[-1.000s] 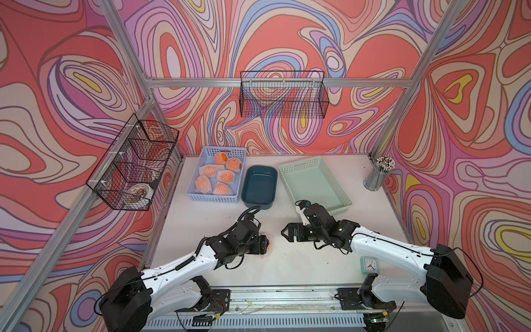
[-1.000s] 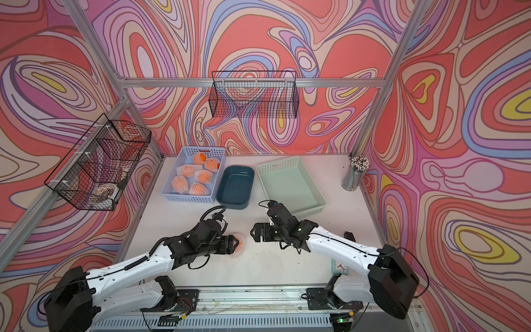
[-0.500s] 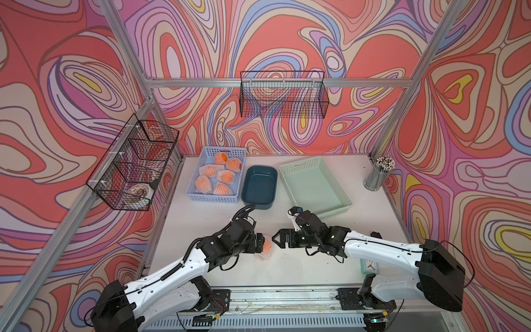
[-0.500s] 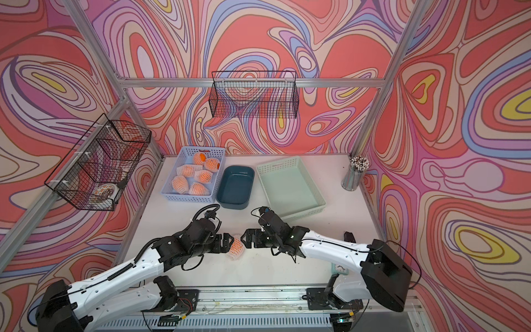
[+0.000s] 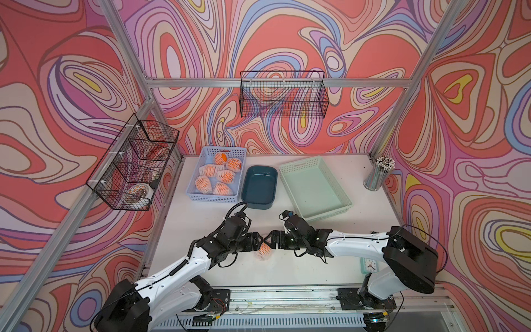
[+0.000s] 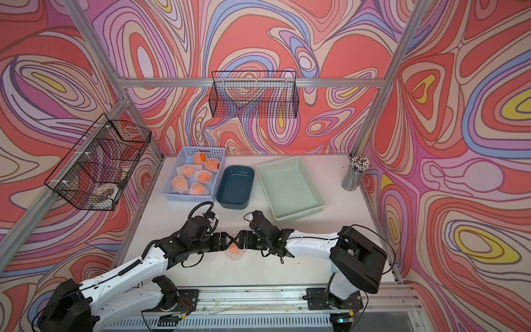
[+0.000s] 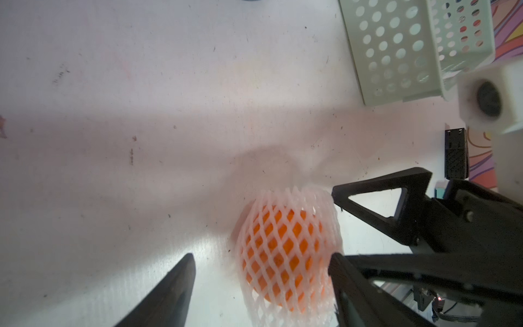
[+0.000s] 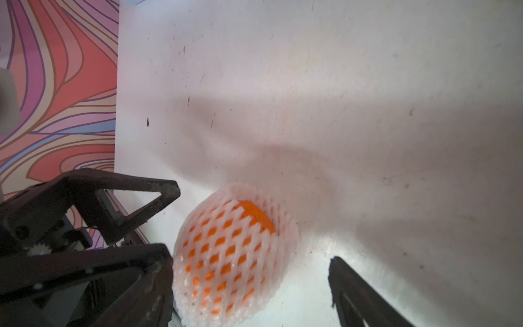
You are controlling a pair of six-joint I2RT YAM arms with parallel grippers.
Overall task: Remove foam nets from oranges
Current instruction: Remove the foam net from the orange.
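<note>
One orange (image 7: 283,249), sheathed in its foam net (image 7: 285,198), lies on the white table (image 5: 201,224) well in front of the dark blue tub (image 5: 259,184), toward the robot's base. The left gripper (image 7: 261,256) and the right gripper (image 8: 250,256) meet over it tip to tip. Each has its jaws spread wide around the fruit, with a clear gap on at least one side, so neither grips it yet. In the left wrist view a right fingertip touches the net's frilled rim.

The net looks light, soft and springy, likely to cling and stretch instead of sliding off. The fruit inside is firm, round and apt to roll. The best hold, I judge, is a pinch on the loose frill beyond the fruit, while the other gripper steadies the orange near the open end — bare peel shows there in the right wrist view.

A lavender basket (image 5: 212,197) of more netted oranges (image 5: 202,182) stands just left of the tub, and a mint tray (image 5: 327,213) just right of it. Neither crowds the work — only the two grippers' own fingers do, as they nearly touch.
</note>
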